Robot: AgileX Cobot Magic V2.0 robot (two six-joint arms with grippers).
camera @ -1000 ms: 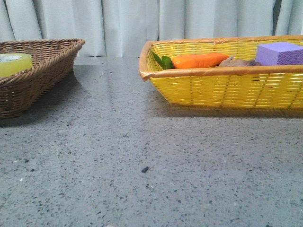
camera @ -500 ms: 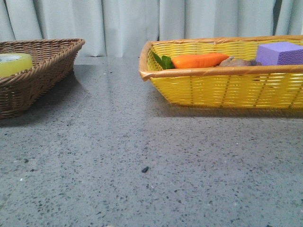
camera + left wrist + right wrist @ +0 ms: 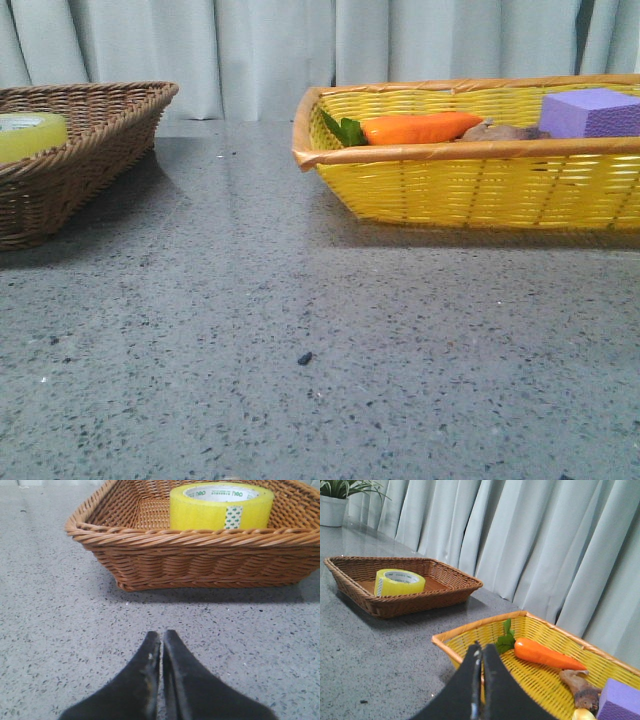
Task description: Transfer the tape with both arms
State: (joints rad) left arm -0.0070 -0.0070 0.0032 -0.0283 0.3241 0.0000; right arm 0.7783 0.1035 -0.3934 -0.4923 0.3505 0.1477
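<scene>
The yellow tape roll [image 3: 221, 506] lies flat in a brown wicker basket [image 3: 200, 555]. It also shows in the front view [image 3: 30, 135] at the far left and in the right wrist view [image 3: 400, 582]. My left gripper [image 3: 161, 635] is shut and empty, low over the grey table, a short way in front of the brown basket. My right gripper [image 3: 481, 647] is shut and empty, above the near rim of the yellow basket [image 3: 470, 630]. Neither gripper shows in the front view.
The yellow basket [image 3: 470, 190] at the right holds an orange carrot [image 3: 420, 127], a purple block [image 3: 592, 112] and a brown piece [image 3: 580, 687]. A potted plant [image 3: 335, 502] stands far off. Grey curtains hang behind the speckled table [image 3: 300, 320].
</scene>
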